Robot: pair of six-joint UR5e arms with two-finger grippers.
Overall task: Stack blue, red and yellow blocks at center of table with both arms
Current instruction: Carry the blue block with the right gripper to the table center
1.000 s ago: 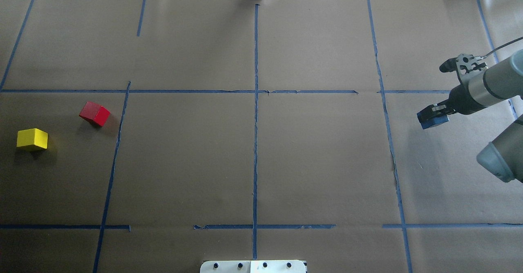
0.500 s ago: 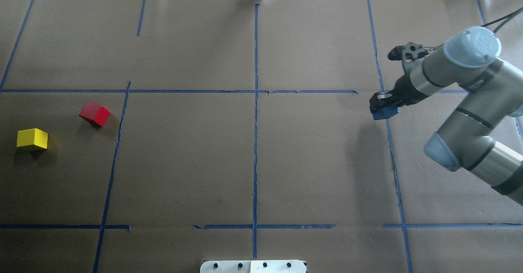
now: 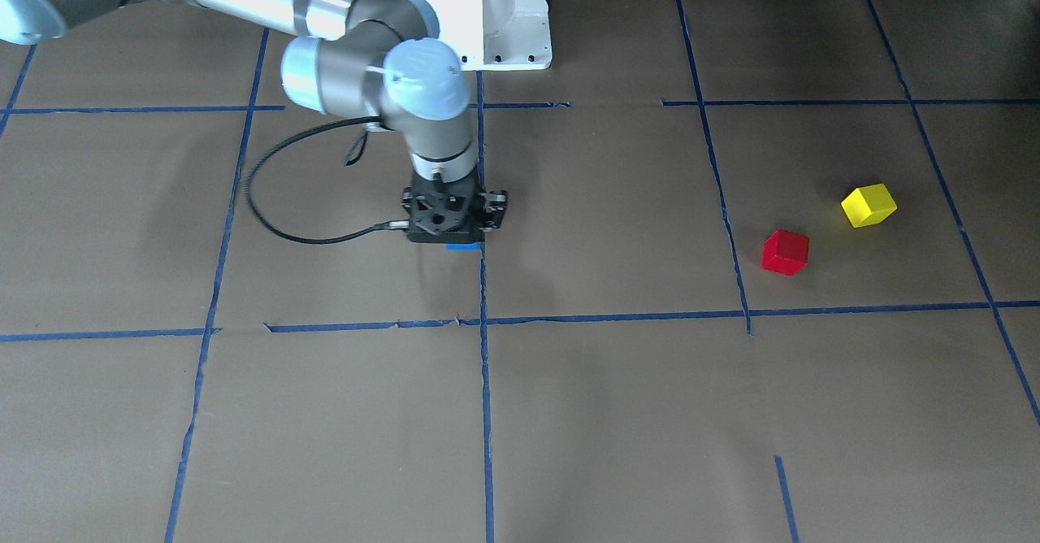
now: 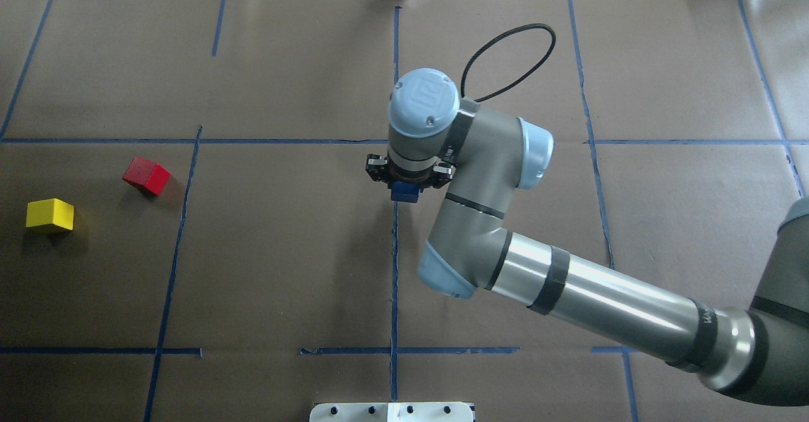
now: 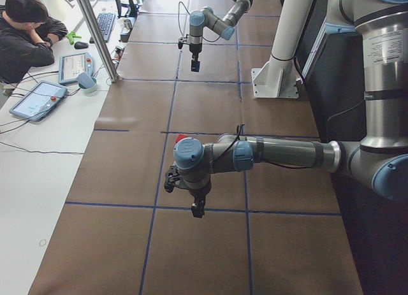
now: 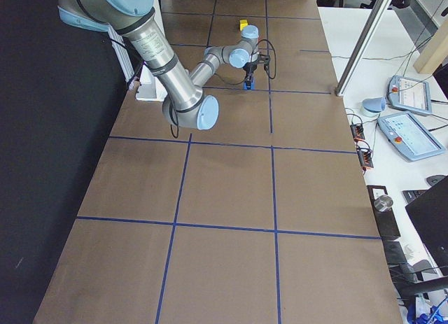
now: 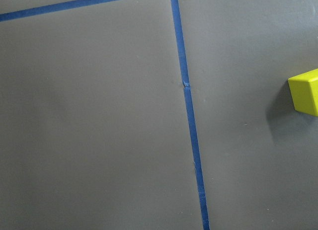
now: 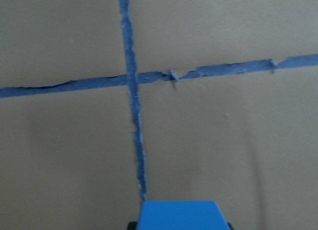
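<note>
Right gripper: clamped on the blue block, pointing straight down over the centre tape line, just on the robot's side of a crossing
Blue block height: low over the paper, I can't tell if it's touching
Left gripper: only shows in the side view, so I can't tell if it's open or closed
Red block and yellow block: near each other but apart, on the left side, well away from centre
Done: I'd say blue is at centre, nothing stacked
Left: release blue, then add red and yellow
</note>
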